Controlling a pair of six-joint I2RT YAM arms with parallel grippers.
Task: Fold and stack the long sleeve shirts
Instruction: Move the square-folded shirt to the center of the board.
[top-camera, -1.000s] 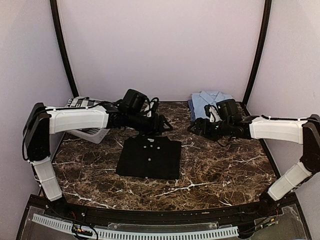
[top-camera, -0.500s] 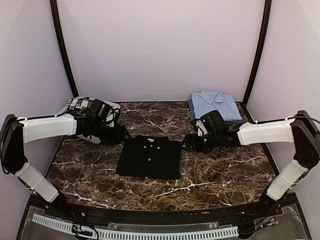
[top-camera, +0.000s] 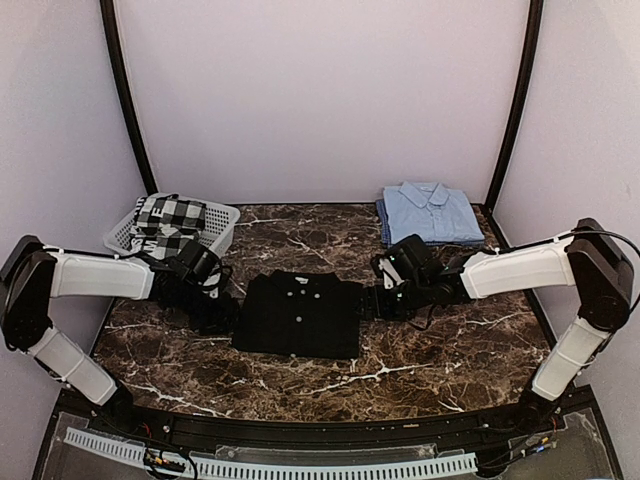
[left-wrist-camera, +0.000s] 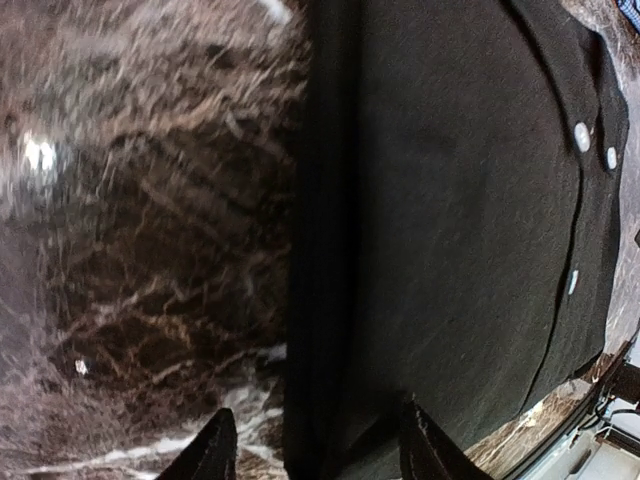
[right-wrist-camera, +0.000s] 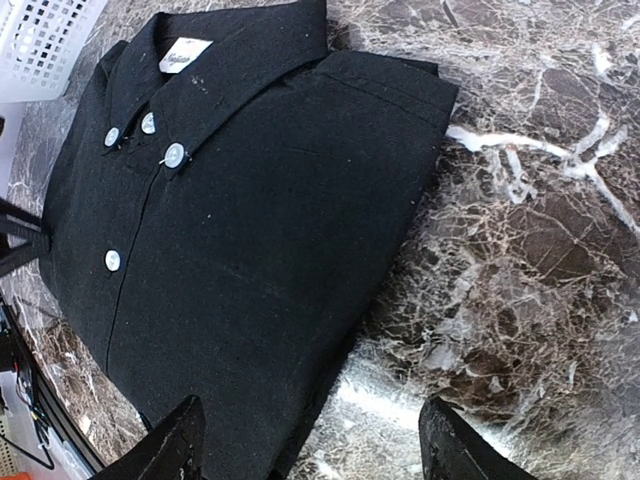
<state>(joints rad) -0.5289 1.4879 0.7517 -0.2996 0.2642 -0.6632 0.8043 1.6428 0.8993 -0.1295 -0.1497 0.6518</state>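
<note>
- Over the last second both arms have come down from behind the black shirt (top-camera: 300, 315). The left tool (top-camera: 225, 315) is now at its left edge and the right tool (top-camera: 368, 303) at its right edge.
- The black shirt lies folded flat, buttons up and collar away, mid-counter (top-camera: 450, 350).
- The left tool's fingers stand apart, with the shirt's left fold between them, unclamped.
- The right tool's fingers stand wide apart around the right edge, gripping nothing.
- A folded light blue shirt (top-camera: 430, 212) lies at the far right.
- A white basket (top-camera: 122, 238) holding checked cloth (top-camera: 170, 218) stands at the far left.
</note>
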